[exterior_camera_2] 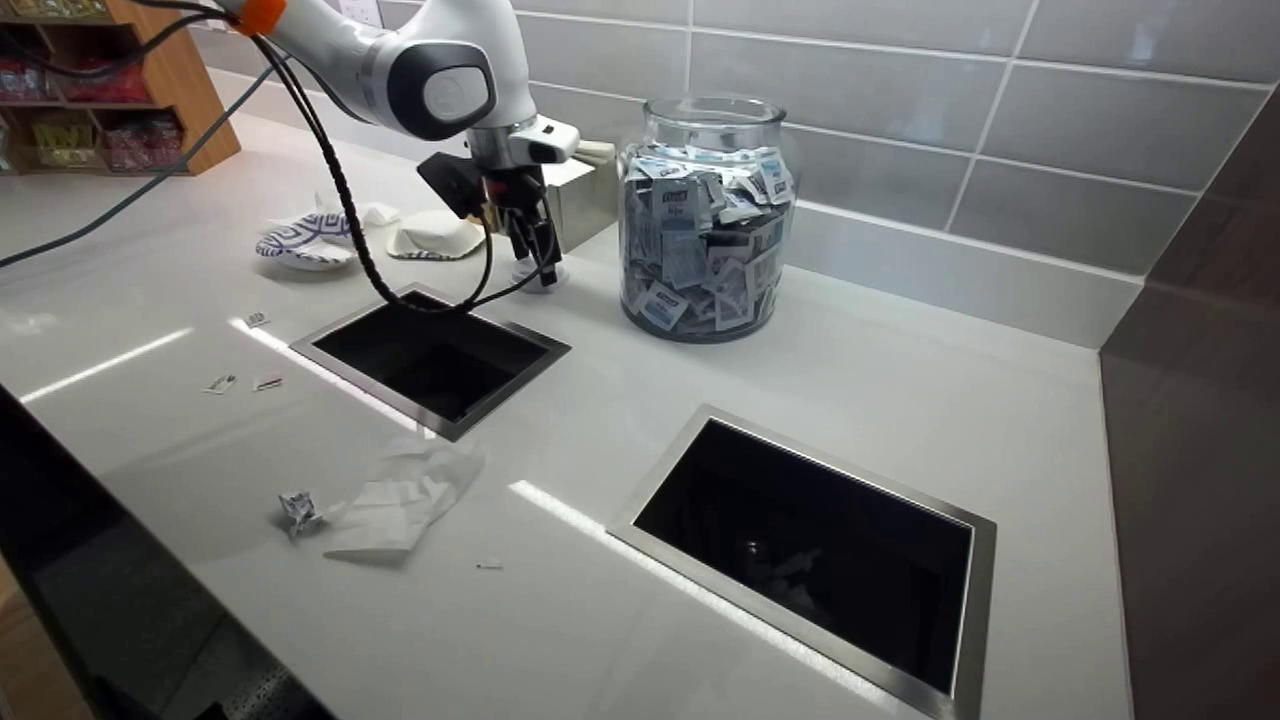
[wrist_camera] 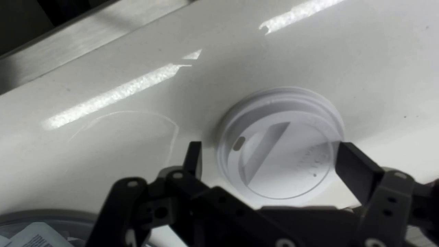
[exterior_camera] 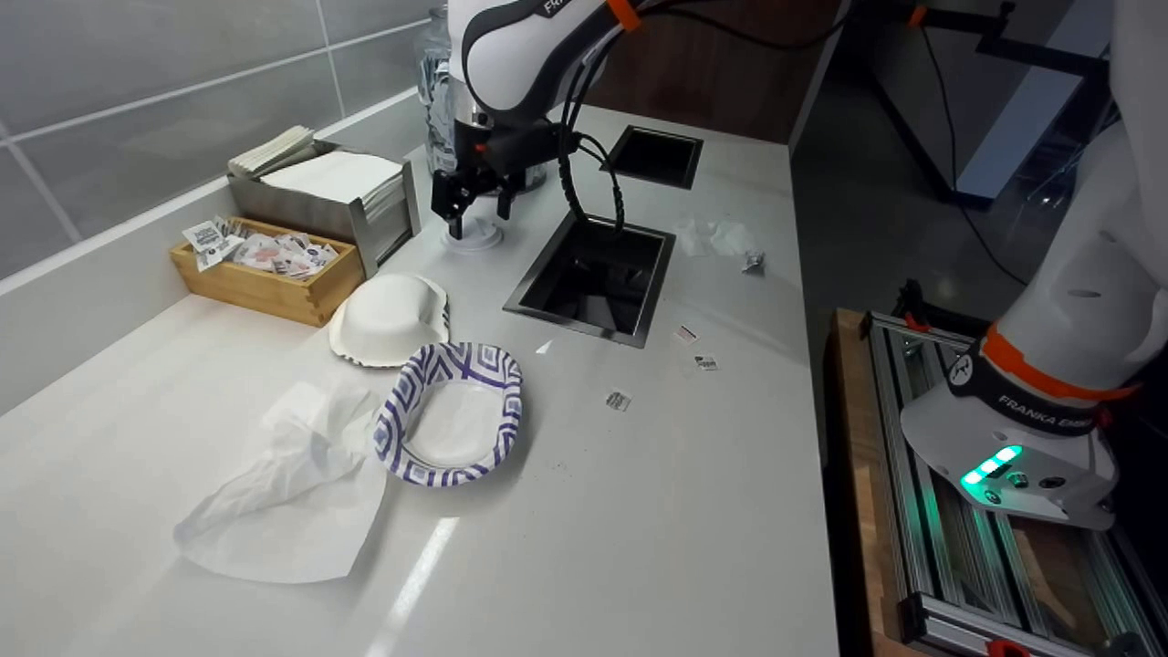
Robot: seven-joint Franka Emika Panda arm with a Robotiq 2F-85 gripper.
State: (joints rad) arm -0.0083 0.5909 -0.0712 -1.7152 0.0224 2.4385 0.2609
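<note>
The step in hand looks like lining up the jaws over a white cup lid (wrist_camera: 281,154). It lies flat on the table (exterior_camera: 657,511), sip hole facing up, near the jar of packets (exterior_camera_2: 690,240), the napkin holder (exterior_camera: 315,214) and a metal-rimmed opening (exterior_camera: 575,329) in the table. My judgement is that the next move calls for care with centring: the lid sits off to one side of the gap, so a sideways nudge would even things out, then a drop to table level before squeezing — a lid this shallow leaves little rim to catch.

The jaws are spread wide, pointing down, with nothing pinched in them. In the wrist view one fingertip (wrist_camera: 356,168) overlaps the lid's rim, and whether it touches or only passes above I cannot tell. The other fingertip (wrist_camera: 194,159) stands apart from the lid, with table showing between — so the two sides do not share a grip on it.
</note>
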